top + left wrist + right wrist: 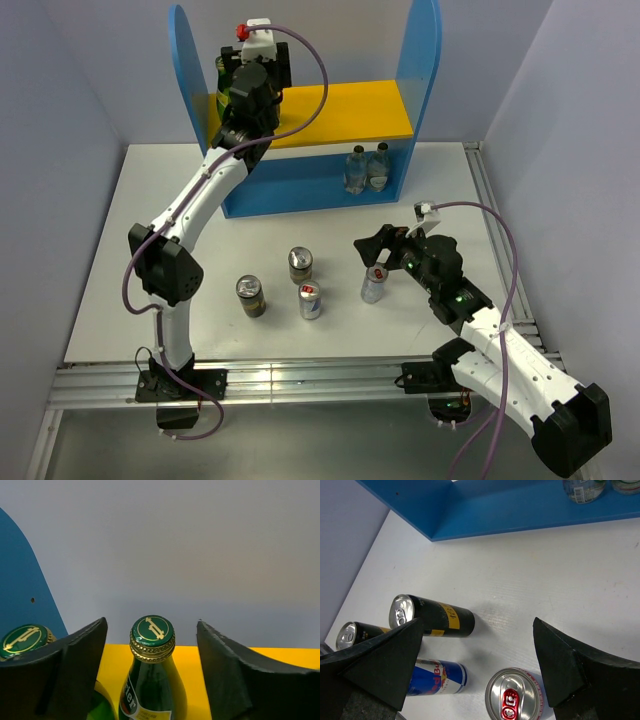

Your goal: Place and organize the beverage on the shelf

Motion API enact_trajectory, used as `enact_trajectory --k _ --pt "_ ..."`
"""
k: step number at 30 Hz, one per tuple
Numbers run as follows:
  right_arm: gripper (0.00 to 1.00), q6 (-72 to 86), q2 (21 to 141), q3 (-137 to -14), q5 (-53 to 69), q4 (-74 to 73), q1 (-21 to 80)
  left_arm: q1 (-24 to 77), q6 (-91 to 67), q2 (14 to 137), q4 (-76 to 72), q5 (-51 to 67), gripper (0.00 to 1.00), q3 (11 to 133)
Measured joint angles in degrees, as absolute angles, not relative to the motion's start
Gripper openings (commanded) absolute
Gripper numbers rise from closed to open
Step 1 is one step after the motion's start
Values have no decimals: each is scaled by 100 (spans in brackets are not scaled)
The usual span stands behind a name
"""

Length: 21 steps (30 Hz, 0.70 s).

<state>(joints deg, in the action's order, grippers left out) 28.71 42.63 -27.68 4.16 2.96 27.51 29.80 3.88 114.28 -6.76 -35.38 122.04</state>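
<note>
The shelf [350,105] stands at the back of the table, with blue side panels and a yellow upper board. My left gripper [243,88] is at the left end of that board. In the left wrist view it [151,625] is open around the neck of an upright green glass bottle [150,680], not touching it. A second green bottle [22,639] stands just left of it. My right gripper [374,252] is open, and in the right wrist view [477,622] it hangs above a silver can with a red tab [512,696], which also shows in the top view [373,284].
Two clear water bottles [366,167] stand on the lower shelf level at the right. Two black-and-yellow cans [251,296] [300,264] and a blue-and-silver Red Bull can [310,300] stand on the table left of the silver can.
</note>
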Motion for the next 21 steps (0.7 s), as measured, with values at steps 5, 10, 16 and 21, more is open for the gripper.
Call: enact_trajectory --k 5,10,16,21 --pt "97 2871 4263 -2768 414 296 2751 2982 381 11424 -659 -3544 98 12197" --pt "97 2871 4263 -2768 412 296 2751 3020 384 11242 -596 -3524 99 11977" --pt "97 2869 4261 -2768 408 296 2751 3352 419 10759 -467 -3583 99 11673" --pt "100 2829 4167 -2744 427 294 2751 3968 506 9863 -333 -3944 99 11006"
